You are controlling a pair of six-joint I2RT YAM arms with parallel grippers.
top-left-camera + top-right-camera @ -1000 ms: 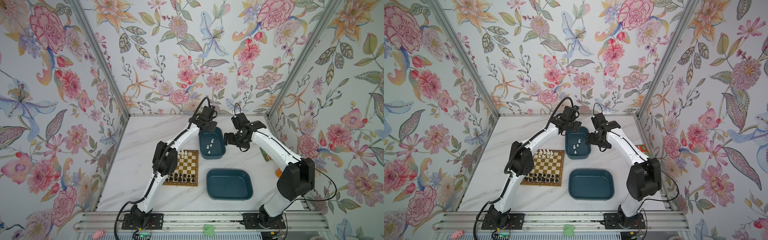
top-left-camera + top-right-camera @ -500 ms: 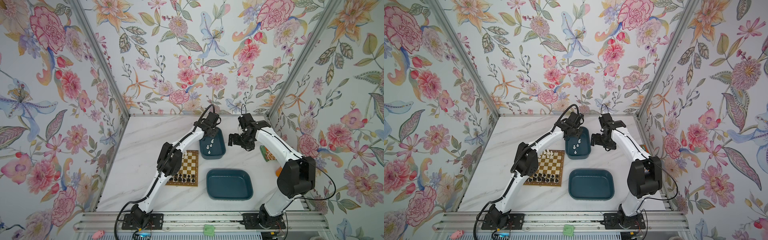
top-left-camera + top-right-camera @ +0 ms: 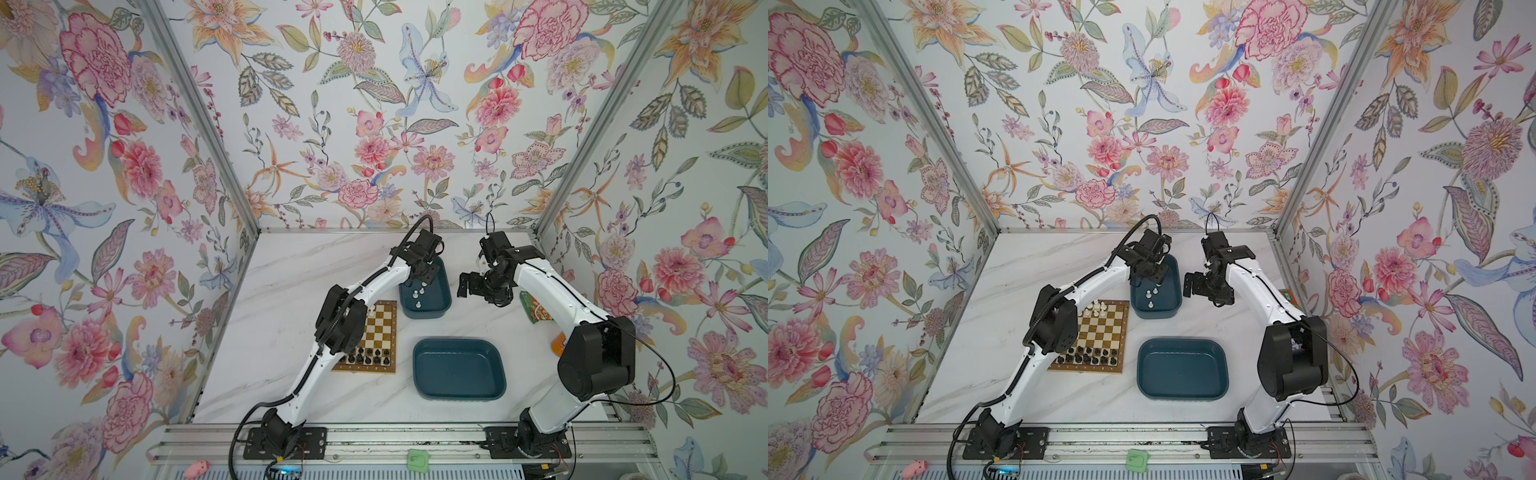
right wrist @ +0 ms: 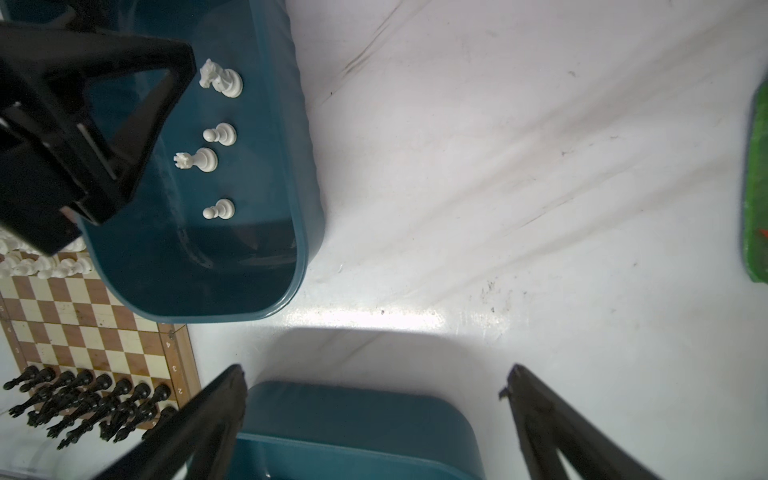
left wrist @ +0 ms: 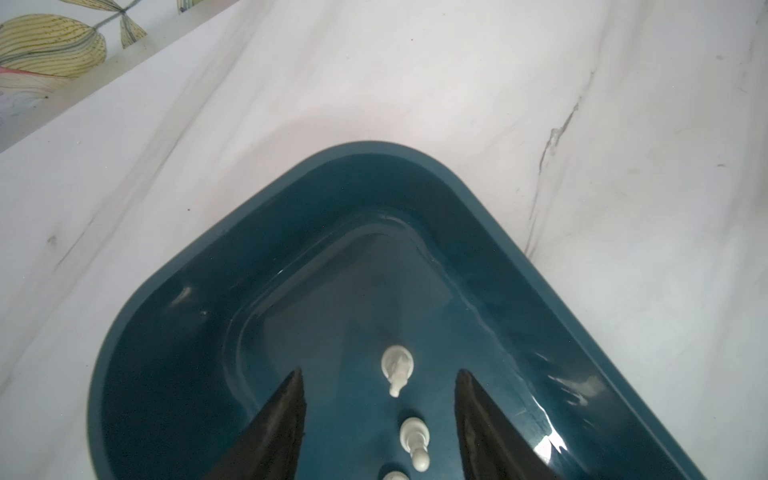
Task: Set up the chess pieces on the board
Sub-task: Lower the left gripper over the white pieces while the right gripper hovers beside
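The board [image 3: 380, 328] [image 3: 1100, 332] lies left of centre, partly under my left arm. Black chess pieces [image 3: 1088, 356] [image 4: 83, 399] fill its near rows; white ones [image 3: 1096, 307] stand along its far edge. Several more white pieces [image 3: 417, 293] [image 4: 220, 134] stand in the far teal tub [image 3: 444, 307] [image 3: 1177, 305]. My left gripper [image 3: 428, 272] [image 5: 380, 372] is low inside that tub, open. Its fingers [image 5: 291, 415] straddle a white knight [image 5: 397, 365] and a pawn [image 5: 413, 436] without touching them. My right gripper [image 3: 467, 286] [image 4: 376, 368] hangs open and empty over bare table, right of the tub.
An empty teal tub [image 3: 459, 370] [image 3: 1183, 370] sits near the front, right of the board. A green packet [image 3: 530, 305] [image 4: 756, 187] and an orange object [image 3: 557, 343] lie by the right wall, partly under my right arm. Flowered walls close in three sides.
My left gripper has moved from the tub's far rim down into it, and its jaws have narrowed a little. My right gripper has drawn away from the tub to the right.
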